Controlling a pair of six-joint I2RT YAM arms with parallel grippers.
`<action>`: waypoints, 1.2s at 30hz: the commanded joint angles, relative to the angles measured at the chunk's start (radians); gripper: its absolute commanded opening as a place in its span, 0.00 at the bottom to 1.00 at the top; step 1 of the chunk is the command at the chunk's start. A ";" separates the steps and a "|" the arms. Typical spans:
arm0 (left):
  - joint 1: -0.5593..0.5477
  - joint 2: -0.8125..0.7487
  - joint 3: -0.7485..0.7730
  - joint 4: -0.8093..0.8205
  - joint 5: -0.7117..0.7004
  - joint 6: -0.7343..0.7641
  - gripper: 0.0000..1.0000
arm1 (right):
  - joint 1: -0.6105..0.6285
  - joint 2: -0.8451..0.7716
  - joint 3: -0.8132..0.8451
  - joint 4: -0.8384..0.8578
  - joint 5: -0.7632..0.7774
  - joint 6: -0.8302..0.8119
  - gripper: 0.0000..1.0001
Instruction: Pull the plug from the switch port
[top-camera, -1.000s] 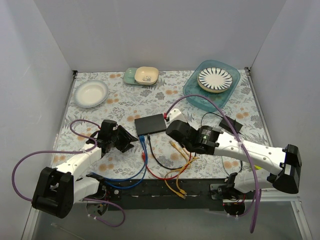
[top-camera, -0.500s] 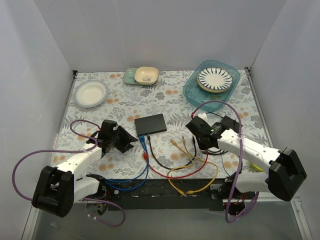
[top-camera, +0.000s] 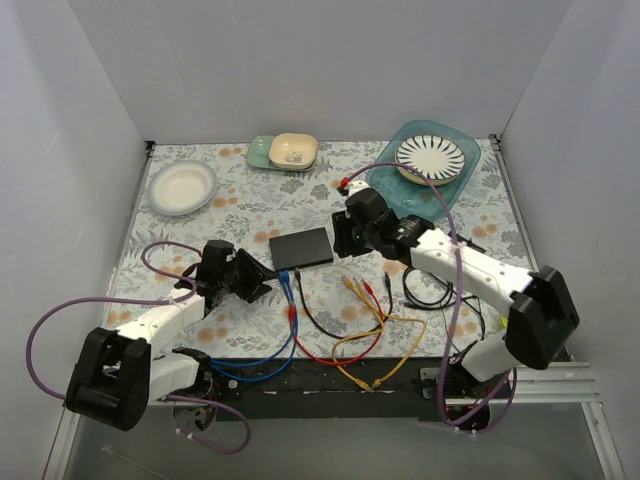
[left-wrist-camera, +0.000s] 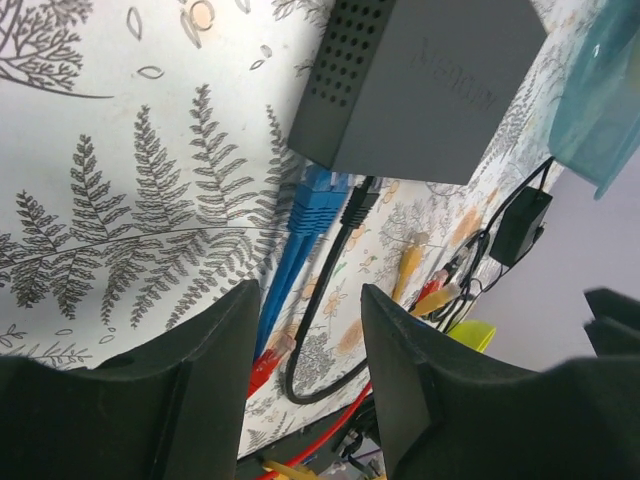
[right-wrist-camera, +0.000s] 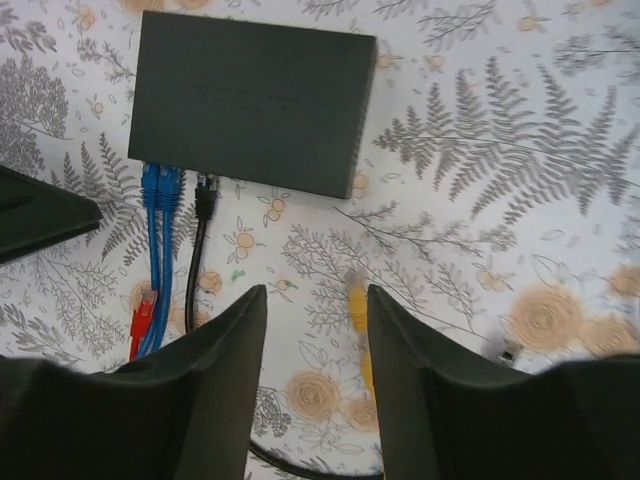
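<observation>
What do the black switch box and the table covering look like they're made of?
Switch box: probably matte black plastic or painted metal; dull even surface, perforated side. Table covering: likely printed vinyl or cloth, hard to tell which; flat fern and flower pattern.

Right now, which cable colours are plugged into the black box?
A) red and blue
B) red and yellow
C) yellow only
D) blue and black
D: the blue plugs and black plug sit in the box edge; the red plug and yellow plug lie loose.

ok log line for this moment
switch: two blue plugs, black plug seated | left fingers: open, empty | right fingers: open, empty, just right of switch
</observation>
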 joint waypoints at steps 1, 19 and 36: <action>0.007 0.034 -0.053 0.116 0.040 -0.045 0.44 | -0.008 0.177 0.094 0.126 -0.148 0.017 0.47; 0.007 0.180 -0.081 0.259 0.054 -0.054 0.41 | -0.161 0.773 0.612 0.222 -0.366 0.154 0.25; 0.007 0.370 0.032 0.282 0.052 -0.017 0.42 | -0.181 0.649 0.194 0.399 -0.459 0.234 0.27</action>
